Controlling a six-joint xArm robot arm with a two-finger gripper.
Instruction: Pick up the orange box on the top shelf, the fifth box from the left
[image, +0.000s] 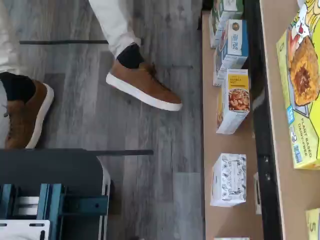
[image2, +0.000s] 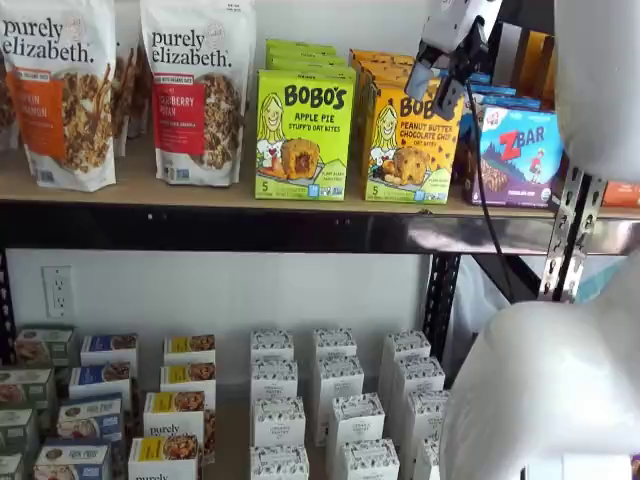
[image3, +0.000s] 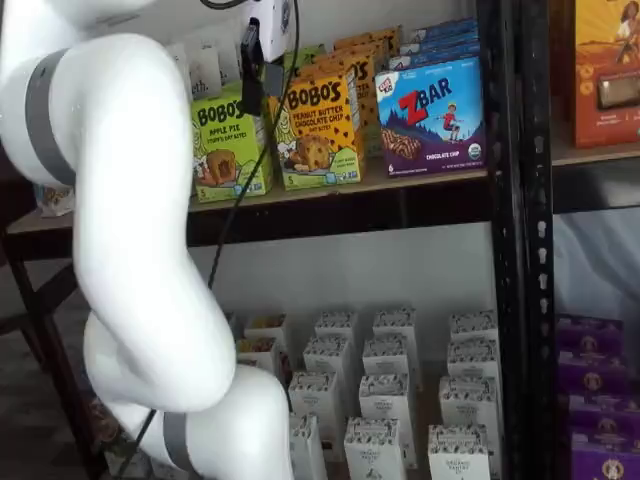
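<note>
The orange box (image2: 412, 145) stands upright at the front edge of the top shelf (image2: 200, 190), this tabletop of sorts, with the green Apple Pie carton (image2: 304, 135) just beside it on one side and the blue ZBar box (image2: 520, 155) just beside it on the other; more orange cartons line up behind it toward the back edge. The gripper (image2: 440, 68) hangs in front of the box's upper part, out on the camera side of the shelf, its white body above and black fingers pointing downward, a cable (image2: 478, 170) trailing past the box's face. In a shelf view the gripper (image3: 252, 75) sits between the green carton and the orange box (image3: 320, 130), near the box's upper corner, so I judge the target lies just behind and slightly below it, toward the back of the shelf. The box's long axis runs vertical, its broad printed face toward the room. I cannot tell whether the fingers are parted or closed; they show side-on and hold nothing. Reaching it looks like a push inward over the front edge, minding the neighbours pressed close on both flanks
</note>
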